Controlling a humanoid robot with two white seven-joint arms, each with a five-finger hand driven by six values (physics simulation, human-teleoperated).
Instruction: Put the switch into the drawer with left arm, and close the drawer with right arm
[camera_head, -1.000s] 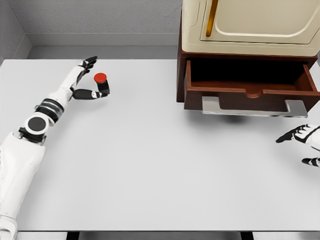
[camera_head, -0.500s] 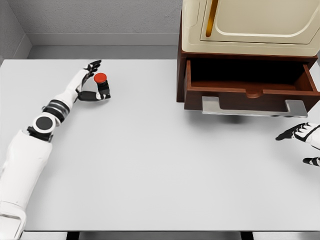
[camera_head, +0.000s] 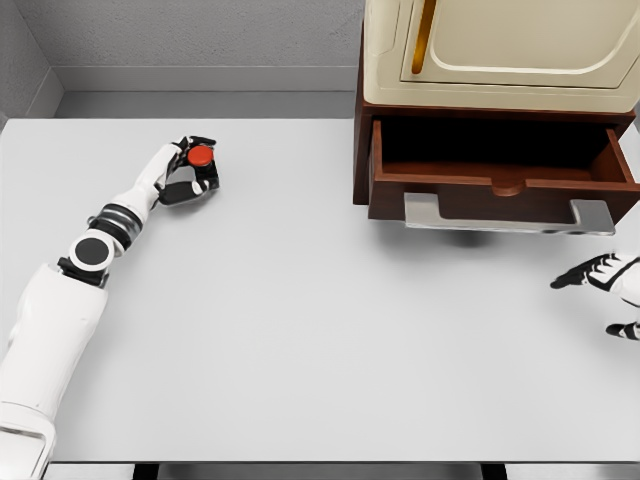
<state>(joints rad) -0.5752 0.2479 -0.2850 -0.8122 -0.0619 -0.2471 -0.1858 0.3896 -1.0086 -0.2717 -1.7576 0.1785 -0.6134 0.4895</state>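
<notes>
At the far left the white left arm comes in from the lower corner and reaches up across the pale grey table (camera_head: 300, 330), its black-banded wrist pointing toward the back edge. The left hand (camera_head: 183, 172) sits near the table's back left part, its dark fingers (camera_head: 203, 143) curled around the switch (camera_head: 204, 165), a small dark block topped by a round red button; the thumb lies along the near side of the block and the other fingertips arch over the far side, so the switch is clasped between them. Whether the switch has left the surface cannot be told from this view. To the right, well apart from the hand, stands a cabinet (camera_head: 500, 50) with a cream upper door and dark brown lower body against the back of the table. Its drawer (camera_head: 500, 165) is pulled out toward the viewer, its dark inside showing, with a flat grey handle (camera_head: 508, 213) across the front. At the right edge, nearer than the drawer front and clear of it, the right hand (camera_head: 608, 282) is only partly in view, its fingers loosely spread and holding nothing.
</notes>
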